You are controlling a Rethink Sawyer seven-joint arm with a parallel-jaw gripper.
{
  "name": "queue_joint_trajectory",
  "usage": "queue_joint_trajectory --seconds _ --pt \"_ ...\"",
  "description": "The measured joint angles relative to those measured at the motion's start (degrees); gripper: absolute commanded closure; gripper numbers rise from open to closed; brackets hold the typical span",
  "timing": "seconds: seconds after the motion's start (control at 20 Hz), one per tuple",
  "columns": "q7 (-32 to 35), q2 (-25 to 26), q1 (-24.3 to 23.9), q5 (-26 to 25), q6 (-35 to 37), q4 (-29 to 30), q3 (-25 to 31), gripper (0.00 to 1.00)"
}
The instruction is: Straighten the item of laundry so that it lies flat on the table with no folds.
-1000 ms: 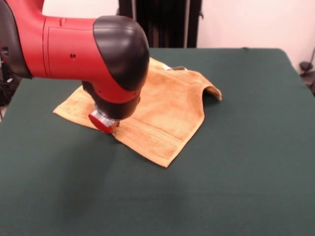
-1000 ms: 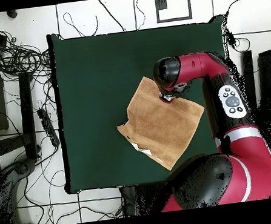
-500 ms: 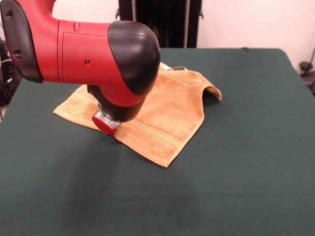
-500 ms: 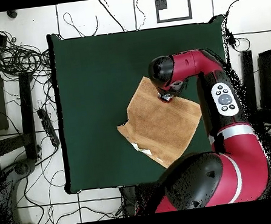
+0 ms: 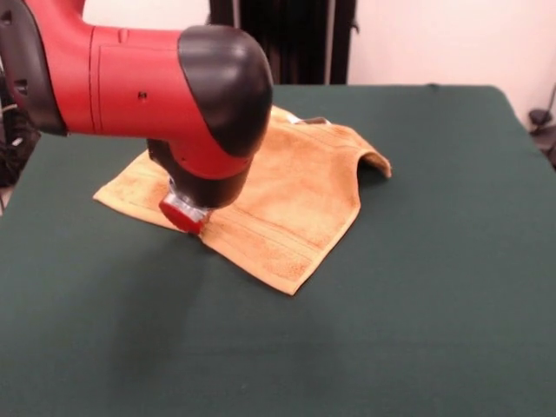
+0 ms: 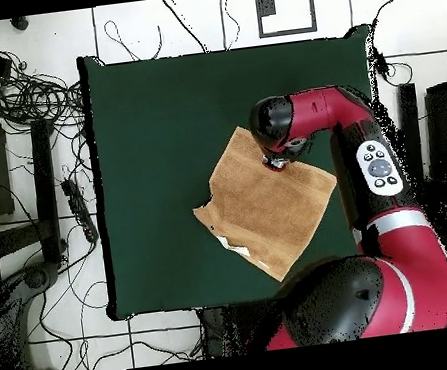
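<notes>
**Open bench all round the towel; the arm is crowding one edge**

The bench (image 5: pixel 434 330) is lying bare on every side of the towel (image 5: pixel 287 200), leaving wide room for passing. The arm (image 5: pixel 165 87) is hanging low over the towel's left part in the front view, blocking that side, and its claw (image 5: pixel 184 214) is sitting at the cloth's edge. One towel corner (image 5: pixel 375 162) is standing raised off the bench.

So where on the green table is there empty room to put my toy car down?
The table is bare along the whole near side in the front view, and on the side beyond the towel's lifted corner. It is crowded where the pincer sits low at the towel's edge, under the arm.
</notes>
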Motion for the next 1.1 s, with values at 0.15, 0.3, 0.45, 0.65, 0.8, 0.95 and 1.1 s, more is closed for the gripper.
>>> queue_joint_trajectory --seconds 0.15,0.3,0.45,0.65,0.8,0.95,1.1 --pt "0.00 -2.32 -1.69 0.64 -5.57 4.76 0.00 1.00" --pt "0.00 -6.10 -3.53 1.15 -13.10 11.44 -0.04 1.00" --pt "0.00 -8.40 -3.96 1.10 -16.37 14.68 -0.09 1.00" --pt "0.00 -10.74 -3.89 0.99 -17.76 17.16 -0.08 1.00" --pt "0.00 -12.13 -3.56 0.97 -17.76 18.15 -0.07 1.00" --pt "0.00 -12.62 -3.41 0.97 -17.92 18.58 -0.07 1.00" --pt "0.00 -13.51 -3.20 0.97 -18.98 19.75 -0.08 1.00"
